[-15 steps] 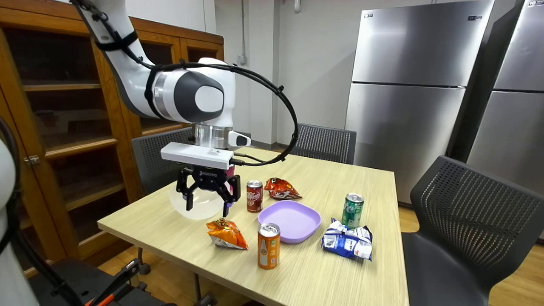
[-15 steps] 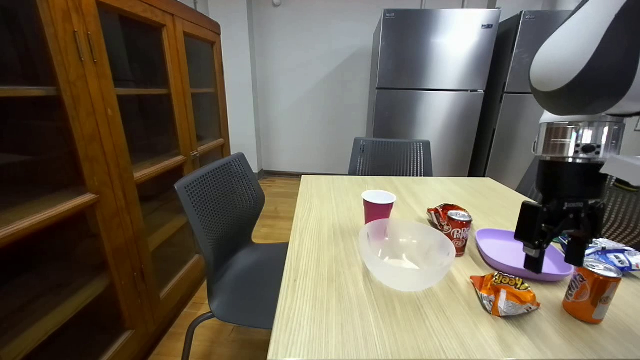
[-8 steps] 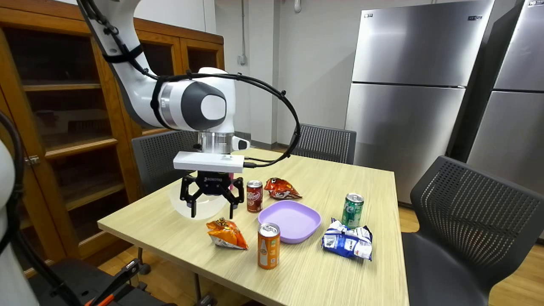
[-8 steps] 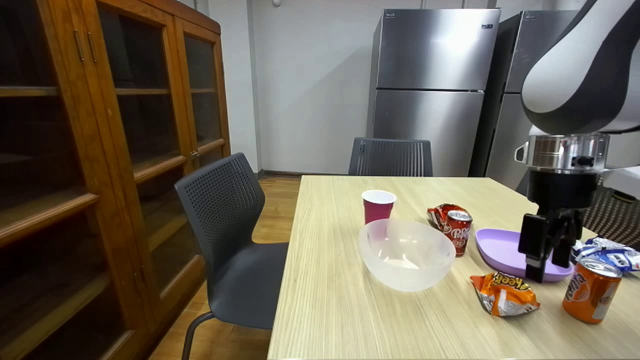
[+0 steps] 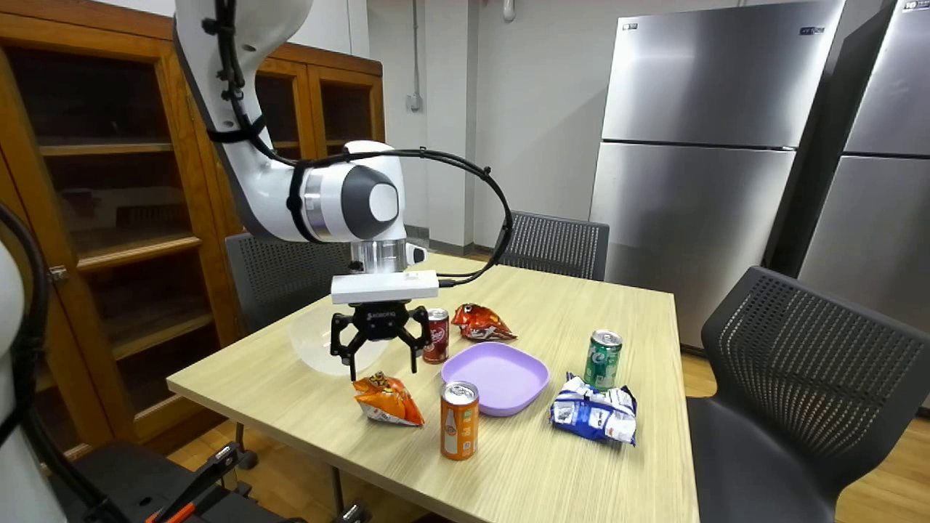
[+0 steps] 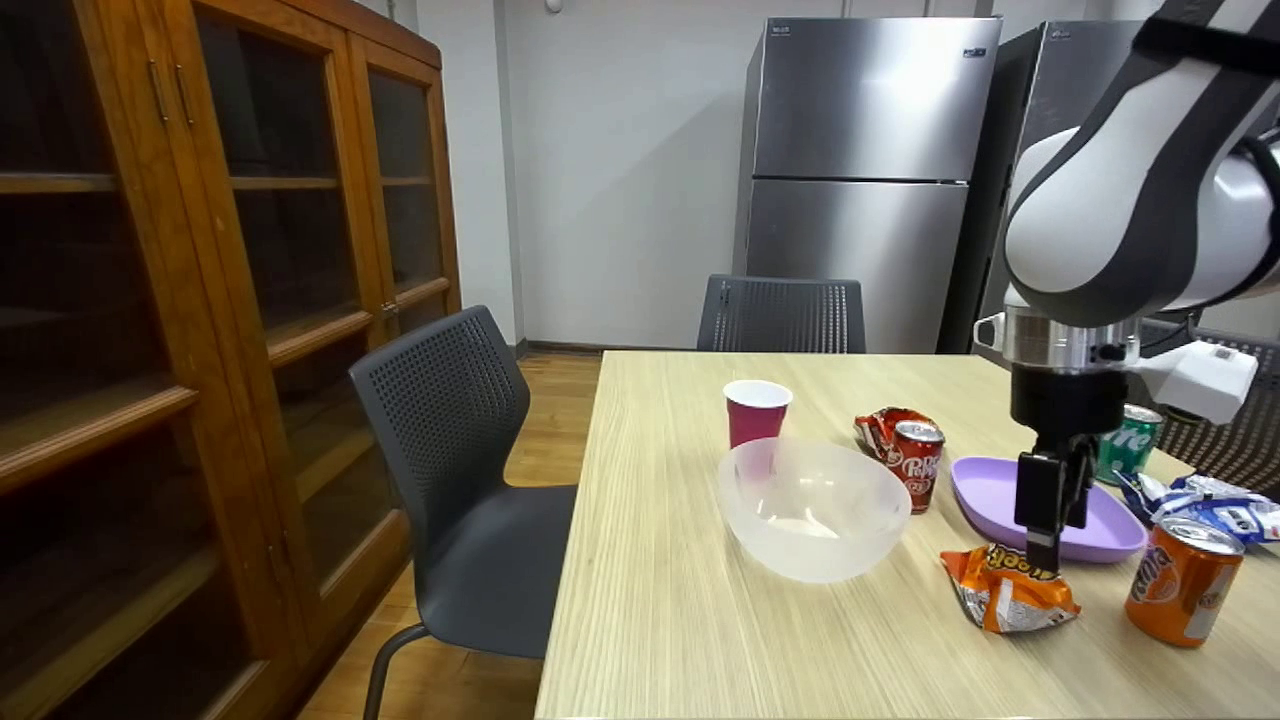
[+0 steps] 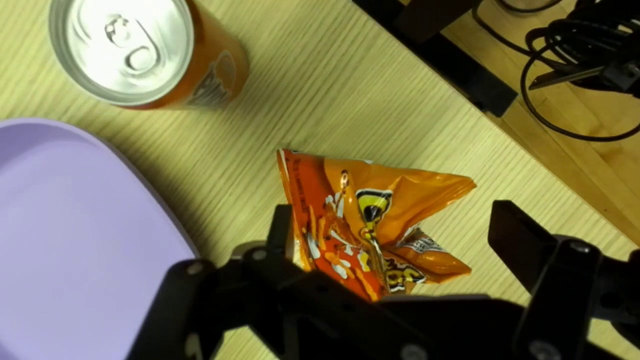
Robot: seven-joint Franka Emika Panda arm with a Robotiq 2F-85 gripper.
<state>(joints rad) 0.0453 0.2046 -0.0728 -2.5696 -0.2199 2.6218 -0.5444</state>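
Two jaws of your gripper [image 5: 383, 369] stand wide apart over the orange Cheetos bag [image 7: 360, 220]; near it you have the lilac plate [image 5: 497, 374] and Fanta can [image 5: 460, 423].

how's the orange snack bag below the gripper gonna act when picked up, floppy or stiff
The orange snack bag will probably give and crumple when squeezed, since it looks like thin, creased film. Its glossy surface may be slightly slippery. With its pointed, irregular shape, it would likely slide rather than roll.
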